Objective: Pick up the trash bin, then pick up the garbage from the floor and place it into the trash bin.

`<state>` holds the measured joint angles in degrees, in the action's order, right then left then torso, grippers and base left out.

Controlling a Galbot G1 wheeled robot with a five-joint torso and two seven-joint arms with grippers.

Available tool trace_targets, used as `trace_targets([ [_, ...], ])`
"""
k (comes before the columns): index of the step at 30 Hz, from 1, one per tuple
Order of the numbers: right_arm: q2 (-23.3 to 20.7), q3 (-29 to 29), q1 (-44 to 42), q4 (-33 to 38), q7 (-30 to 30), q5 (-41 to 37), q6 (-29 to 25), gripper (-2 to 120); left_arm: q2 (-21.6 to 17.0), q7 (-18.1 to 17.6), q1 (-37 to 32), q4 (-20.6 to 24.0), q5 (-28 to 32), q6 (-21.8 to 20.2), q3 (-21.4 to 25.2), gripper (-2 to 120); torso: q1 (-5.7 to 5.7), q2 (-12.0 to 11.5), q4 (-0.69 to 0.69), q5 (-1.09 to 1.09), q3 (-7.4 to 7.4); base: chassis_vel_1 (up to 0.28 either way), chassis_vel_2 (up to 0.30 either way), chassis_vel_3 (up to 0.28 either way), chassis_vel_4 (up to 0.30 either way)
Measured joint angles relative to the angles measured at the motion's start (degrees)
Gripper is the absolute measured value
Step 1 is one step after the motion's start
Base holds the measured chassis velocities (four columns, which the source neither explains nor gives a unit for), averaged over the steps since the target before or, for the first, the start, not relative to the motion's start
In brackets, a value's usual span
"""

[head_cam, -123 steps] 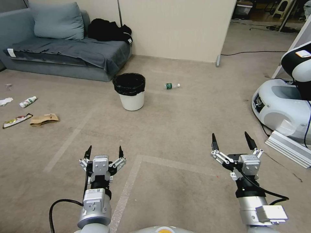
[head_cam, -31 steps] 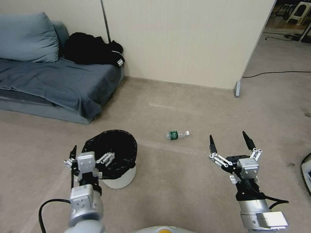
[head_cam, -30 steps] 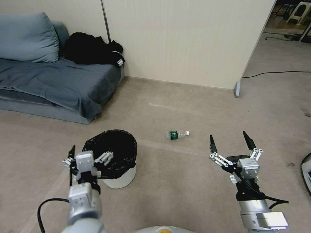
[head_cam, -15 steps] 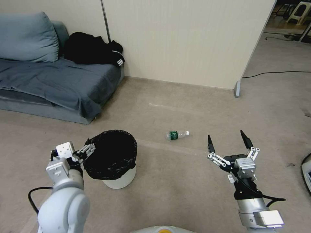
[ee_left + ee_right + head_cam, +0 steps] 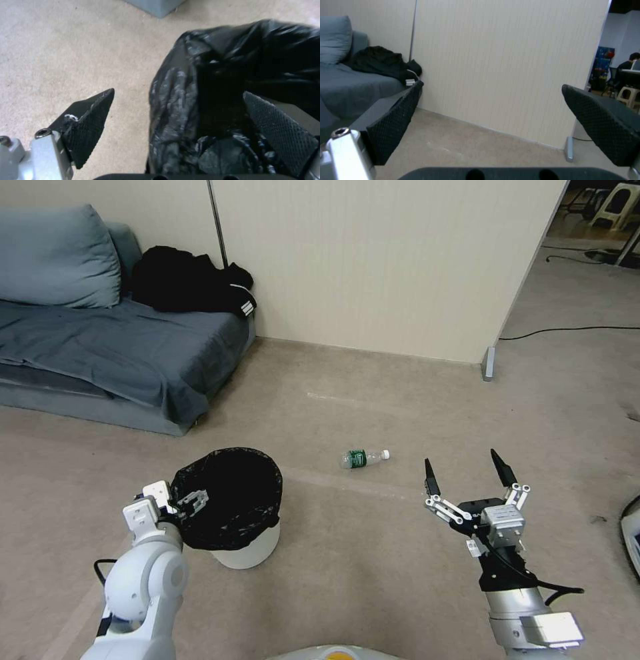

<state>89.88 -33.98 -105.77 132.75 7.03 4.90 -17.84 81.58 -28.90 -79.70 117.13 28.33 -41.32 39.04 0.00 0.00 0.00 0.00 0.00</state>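
While the robot stands on a beige carpet, its left arm is bent at the lower left of the head view, elbow low and wrist turned inward, so that the left gripper [image 5: 183,500] reaches the near-left rim of the trash bin [image 5: 248,550]. Seen from the left wrist, its 2 fingers [image 5: 90,120] are spread wide and straddle the rim: 1 hangs outside over the carpet, the other sits over the dark inside, with the black bag [image 5: 213,100] between them. Whether the pads touch the bag cannot be told.

At the lower right, the right arm points forward above bare floor, and the right gripper [image 5: 467,480] is spread wide with nothing between its 2 black fingertips.

Just ahead of the robot, the bin stands upright, a small round white bucket lined with a crinkled black bag folded over the rim. Its inside looks dark, and any contents cannot be made out.

Farther on, between the bin and the right gripper, a small bottle [image 5: 363,457] with a green label lies on its side on the floor.

Beyond, a grey-blue sofa [image 5: 100,353] with a cushion and black clothing [image 5: 187,280] sits against a cream partition wall [image 5: 387,260].
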Motion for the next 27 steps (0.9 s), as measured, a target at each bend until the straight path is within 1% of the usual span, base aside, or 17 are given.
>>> trace_targets([
  [2, 0.0, 0.0, 0.0, -0.1, 0.2, 0.1, 0.0, 100, -0.2, -0.1, 0.9, -2.1, 0.0, 0.0, 0.1, 94, 0.00, 0.0, 0.00, 0.00, 0.00, 0.000, 0.000, 0.000, 0.000],
  [3, 0.0, 0.0, 0.0, -0.1, 0.2, 0.1, 0.0, 100, -0.2, -0.1, 0.9, -2.1, 0.0, 0.0, 0.1, 94, 0.00, 0.0, 0.00, 0.00, 0.00, 0.000, 0.000, 0.000, 0.000],
  [5, -0.1, 0.0, 0.0, -0.1, 0.3, 0.2, 0.0, 100, -0.3, -0.1, 1.8, -4.1, -0.1, 0.1, 0.1, 87, 0.00, 0.0, 0.00, -0.01, 0.00, 0.000, 0.000, 0.000, 0.000],
  [8, -0.1, 0.0, 0.0, -0.2, 0.5, 0.4, -0.1, 100, -0.3, -0.1, 2.2, -4.8, -0.1, 0.1, 0.1, 83, 0.00, 0.0, 0.00, 0.00, 0.00, 0.000, 0.000, 0.000, 0.000],
  [9, -0.2, 0.0, 0.0, -0.4, 0.7, 0.7, -0.3, 100, -0.2, -0.1, 2.8, -6.0, -0.1, 0.0, -0.1, 75, 0.00, 0.0, 0.00, 0.00, 0.00, 0.000, 0.000, 0.000, 0.000],
  [10, -0.2, 0.0, 0.0, -0.5, 0.7, 0.8, -0.4, 100, -0.1, -0.2, 2.9, -6.4, 0.0, -0.1, -0.2, 72, 0.00, 0.0, 0.00, 0.00, 0.00, 0.000, 0.000, 0.000, 0.000],
  [11, -0.2, 0.0, 0.0, -0.5, 0.7, 0.8, -0.4, 100, -0.1, -0.2, 2.9, -6.4, 0.0, -0.1, -0.2, 72, 0.00, 0.0, 0.00, 0.00, 0.00, 0.000, 0.000, 0.000, 0.000],
  [13, -0.3, 0.0, 0.0, -0.7, 0.8, 1.0, -0.6, 100, 0.2, -0.6, 3.1, -7.1, 0.7, -0.6, -0.6, 60, 0.00, 0.0, 0.00, 0.00, 0.00, 0.000, 0.000, 0.000, 0.000],
  [14, -0.3, 0.0, 0.0, -0.7, 0.8, 1.0, -0.6, 100, 0.2, -0.6, 3.1, -7.1, 0.7, -0.6, -0.6, 60, 0.00, 0.0, 0.00, 0.00, 0.00, 0.000, 0.000, 0.000, 0.000],
  [16, -0.4, 0.0, 0.1, -0.8, 0.8, 1.0, -0.6, 100, 0.5, -0.8, 3.1, -7.5, 0.8, -0.6, -0.9, 50, 0.00, 0.0, 0.01, 0.04, 0.00, 0.000, 0.000, 0.000, 0.000],
  [17, -0.4, 0.0, 0.1, -0.8, 0.8, 1.0, -0.6, 100, 0.5, -0.8, 3.1, -7.5, 0.8, -0.6, -0.9, 50, 0.00, 0.0, 0.01, 0.04, 0.00, 0.000, 0.000, 0.000, 0.000],
  [20, -0.4, 0.1, 0.2, -1.1, 0.8, 1.0, -0.6, 100, 0.8, -1.1, 3.2, -7.6, 0.9, -0.6, -1.3, 34, 0.00, 0.0, 0.00, 0.05, 0.00, 0.000, 0.000, 0.000, 0.000],
  [21, -0.4, 0.1, 0.2, -1.1, 0.8, 1.0, -0.6, 100, 0.8, -1.1, 3.2, -7.6, 0.9, -0.6, -1.3, 34, 0.00, 0.0, 0.00, 0.05, 0.00, 0.000, 0.000, 0.000, 0.000],
  [23, -0.4, 0.2, 0.3, -1.2, 0.8, 1.2, -0.6, 100, 0.9, -1.2, 2.9, -7.4, 0.8, -0.6, -1.4, 25, 0.00, 0.0, 0.01, 0.04, -0.01, 0.000, 0.000, 0.000, 0.000],
  [24, -0.4, 0.2, 0.3, -1.2, 0.8, 1.2, -0.6, 100, 0.9, -1.2, 2.9, -7.4, 0.8, -0.6, -1.4, 25, 0.00, 0.0, 0.01, 0.04, -0.01, 0.000, 0.000, 0.000, 0.000],
  [26, -0.4, 0.4, 0.4, -1.2, 0.8, 1.3, -0.6, 100, 1.1, -1.2, 2.8, -7.3, 0.8, -0.6, -1.5, 15, -0.01, 0.0, 0.01, 0.02, -0.01, 0.000, 0.000, 0.000, 0.000],
  [27, -0.4, 0.4, 0.4, -1.2, 0.8, 1.3, -0.6, 100, 1.2, -1.2, 2.7, -7.3, 0.7, -0.6, -1.5, 13, -0.01, 0.0, 0.01, 0.03, -0.01, 0.000, 0.000, 0.000, 0.000],
])
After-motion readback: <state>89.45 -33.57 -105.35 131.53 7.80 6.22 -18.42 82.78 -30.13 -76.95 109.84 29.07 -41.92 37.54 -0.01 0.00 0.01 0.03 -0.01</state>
